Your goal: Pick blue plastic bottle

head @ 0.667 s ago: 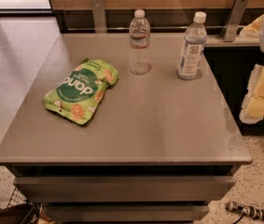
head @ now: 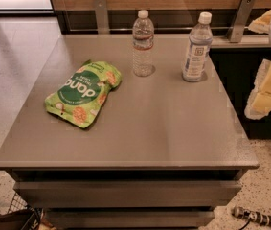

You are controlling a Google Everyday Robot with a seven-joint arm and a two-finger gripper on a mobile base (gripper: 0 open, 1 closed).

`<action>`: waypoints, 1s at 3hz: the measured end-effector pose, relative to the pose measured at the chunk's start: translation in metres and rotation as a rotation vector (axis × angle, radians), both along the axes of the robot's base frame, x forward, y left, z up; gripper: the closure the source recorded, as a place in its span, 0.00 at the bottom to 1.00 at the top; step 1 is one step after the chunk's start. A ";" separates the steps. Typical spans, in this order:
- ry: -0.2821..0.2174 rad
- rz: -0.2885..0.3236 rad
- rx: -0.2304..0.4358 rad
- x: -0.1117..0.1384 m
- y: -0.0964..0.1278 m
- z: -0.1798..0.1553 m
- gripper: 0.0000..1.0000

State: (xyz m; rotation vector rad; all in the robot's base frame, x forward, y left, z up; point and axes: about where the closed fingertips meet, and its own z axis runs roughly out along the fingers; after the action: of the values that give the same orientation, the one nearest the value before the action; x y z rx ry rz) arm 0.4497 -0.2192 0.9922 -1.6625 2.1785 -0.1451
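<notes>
The blue plastic bottle stands upright at the back right of the grey table. It is bluish-tinted with a white cap and a large white-and-blue label. My gripper shows as white and yellowish parts at the right edge of the view, beyond the table's right side and apart from the bottle. It holds nothing that I can see.
A colourless ribbed bottle with a thin red band stands at the back middle, left of the blue one. A green snack bag lies flat on the table's left half. A wooden wall with metal brackets runs behind the table.
</notes>
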 end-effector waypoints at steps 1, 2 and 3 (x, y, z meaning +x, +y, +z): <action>-0.153 -0.034 0.110 0.045 -0.026 0.015 0.00; -0.275 -0.059 0.304 0.099 -0.051 0.018 0.00; -0.368 -0.058 0.614 0.155 -0.063 -0.002 0.00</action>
State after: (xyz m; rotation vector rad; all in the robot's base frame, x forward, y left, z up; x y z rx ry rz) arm 0.6051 -0.2818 0.9898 -1.1241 1.7527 0.1760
